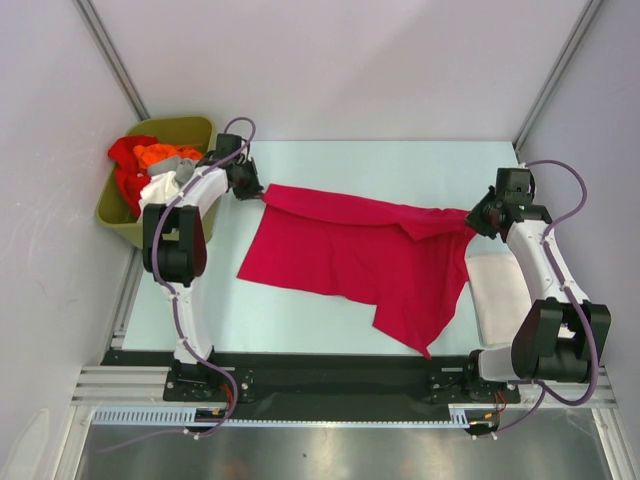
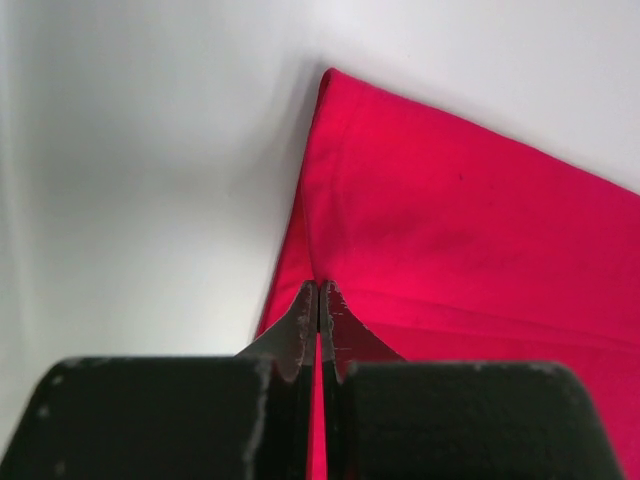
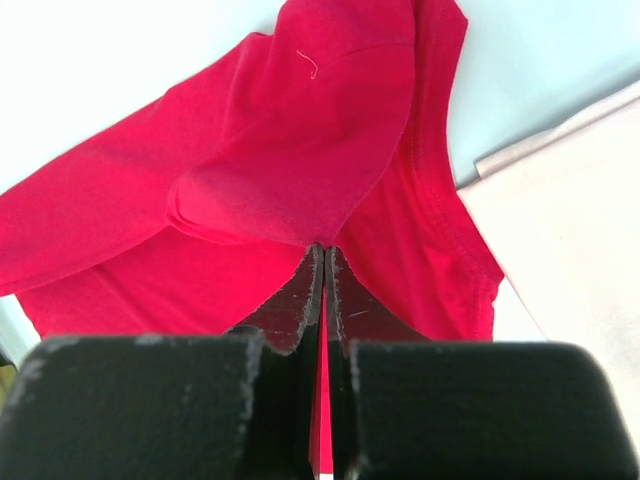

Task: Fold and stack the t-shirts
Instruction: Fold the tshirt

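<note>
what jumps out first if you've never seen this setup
A crimson-red t-shirt sprawls across the middle of the table, held between the left gripper and right gripper, each shut on an edge of it. At far left an olive-green bin holds a heap of red, orange and white shirts; an off-white folded shirt lies by the right arm.

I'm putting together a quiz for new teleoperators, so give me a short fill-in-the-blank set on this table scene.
1. The left gripper and the right gripper are both ____ on the crimson-red cloth t-shirt.
2. The olive-green plastic bin, holding crumpled red, orange, grey and white shirts, stands on the ____ arm's side.
3. The folded off-white cloth t-shirt lies beside the ____ arm.
Missing words: shut; left; right.
</note>
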`<state>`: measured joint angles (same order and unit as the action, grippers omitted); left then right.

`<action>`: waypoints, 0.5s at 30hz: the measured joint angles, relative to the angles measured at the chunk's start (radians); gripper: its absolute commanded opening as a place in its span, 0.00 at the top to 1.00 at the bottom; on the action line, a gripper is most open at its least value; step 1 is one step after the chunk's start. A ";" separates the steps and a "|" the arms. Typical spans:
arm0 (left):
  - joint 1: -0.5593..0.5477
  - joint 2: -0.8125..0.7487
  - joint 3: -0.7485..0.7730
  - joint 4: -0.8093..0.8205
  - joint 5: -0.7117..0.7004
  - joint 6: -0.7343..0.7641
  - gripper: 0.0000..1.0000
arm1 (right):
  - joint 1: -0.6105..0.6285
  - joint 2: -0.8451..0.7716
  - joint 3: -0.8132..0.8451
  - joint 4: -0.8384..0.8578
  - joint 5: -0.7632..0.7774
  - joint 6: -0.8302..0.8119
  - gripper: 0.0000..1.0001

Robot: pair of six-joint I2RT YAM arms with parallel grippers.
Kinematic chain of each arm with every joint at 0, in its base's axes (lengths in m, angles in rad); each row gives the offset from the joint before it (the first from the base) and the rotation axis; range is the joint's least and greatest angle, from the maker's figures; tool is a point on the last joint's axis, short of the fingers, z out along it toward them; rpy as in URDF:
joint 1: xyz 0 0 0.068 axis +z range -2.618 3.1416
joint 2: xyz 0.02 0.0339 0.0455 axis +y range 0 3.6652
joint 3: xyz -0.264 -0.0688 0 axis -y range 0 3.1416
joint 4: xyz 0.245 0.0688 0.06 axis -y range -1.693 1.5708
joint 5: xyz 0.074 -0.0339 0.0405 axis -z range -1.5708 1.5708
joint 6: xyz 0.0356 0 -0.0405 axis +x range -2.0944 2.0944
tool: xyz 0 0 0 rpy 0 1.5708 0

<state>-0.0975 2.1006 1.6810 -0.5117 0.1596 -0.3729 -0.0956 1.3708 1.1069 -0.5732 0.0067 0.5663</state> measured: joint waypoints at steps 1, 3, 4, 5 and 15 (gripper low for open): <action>0.000 0.002 -0.001 0.000 0.000 0.000 1.00 | 0.000 0.001 0.000 0.000 0.002 -0.001 1.00; 0.000 0.005 -0.006 0.000 0.000 0.000 1.00 | 0.000 0.005 0.000 0.000 0.006 -0.002 1.00; 0.000 0.006 -0.010 0.000 0.000 0.000 1.00 | 0.000 0.008 0.000 0.000 0.008 -0.002 1.00; 0.000 0.008 -0.016 0.000 0.000 0.000 1.00 | 0.000 0.011 0.000 0.000 0.009 -0.002 1.00; 0.000 0.019 -0.028 -0.007 0.000 0.000 1.00 | 0.000 0.017 0.000 -0.003 0.013 -0.002 1.00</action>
<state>-0.0975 2.1193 1.6527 -0.5190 0.1593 -0.3729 -0.0959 1.3880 1.1069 -0.5766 0.0193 0.5640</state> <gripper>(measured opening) 0.008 0.010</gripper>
